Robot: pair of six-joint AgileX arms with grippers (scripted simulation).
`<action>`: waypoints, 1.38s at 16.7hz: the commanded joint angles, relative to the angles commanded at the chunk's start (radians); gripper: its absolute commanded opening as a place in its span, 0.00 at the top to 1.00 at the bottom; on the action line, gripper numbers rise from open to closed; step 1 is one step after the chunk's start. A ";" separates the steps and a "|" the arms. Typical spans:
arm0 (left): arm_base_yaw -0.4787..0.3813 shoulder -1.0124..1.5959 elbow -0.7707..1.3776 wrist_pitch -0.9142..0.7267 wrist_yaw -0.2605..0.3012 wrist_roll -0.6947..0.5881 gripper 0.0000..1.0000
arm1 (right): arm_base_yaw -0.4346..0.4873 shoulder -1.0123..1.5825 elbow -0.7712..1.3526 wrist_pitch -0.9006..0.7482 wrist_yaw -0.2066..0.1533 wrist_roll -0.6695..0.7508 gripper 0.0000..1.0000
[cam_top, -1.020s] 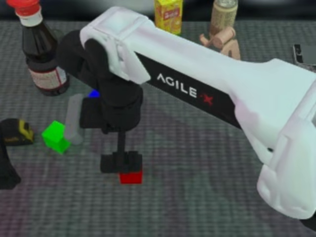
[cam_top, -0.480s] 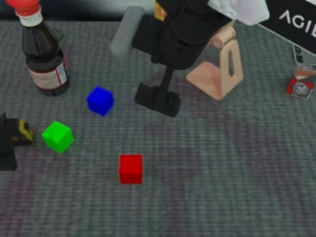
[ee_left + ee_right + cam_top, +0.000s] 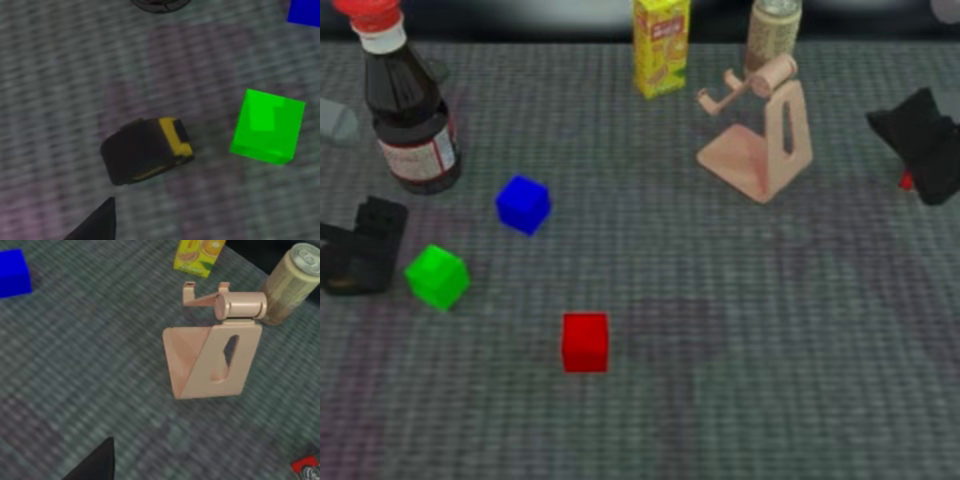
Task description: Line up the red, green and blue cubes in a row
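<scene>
Top view places the green cube just beside my left hand, on its right, near the counter's left edge; I cannot tell the hand's opening.

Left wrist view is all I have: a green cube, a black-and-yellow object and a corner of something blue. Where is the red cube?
Observer: The red cube lies alone, to the right of the green cube and lower in the top view, touching nothing.
Operator: Are the three in a row?
Observer: No. The blue cube sits farther back than the green one. The three form a bent line, all apart.
Operator: And the arms?
Observer: The left tool is just left of the green cube. The right tool is at the table's right edge, beyond the pink stand.
</scene>
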 joint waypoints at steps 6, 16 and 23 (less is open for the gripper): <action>-0.043 0.501 0.354 -0.270 -0.002 0.090 0.00 | -0.215 -0.639 -0.679 0.352 0.016 0.169 0.00; -0.077 0.885 0.672 -0.473 0.002 0.162 0.00 | -0.378 -1.168 -1.201 0.684 0.059 0.308 0.00; -0.073 0.897 0.667 -0.458 0.002 0.163 0.00 | -0.378 -1.168 -1.201 0.684 0.059 0.308 0.00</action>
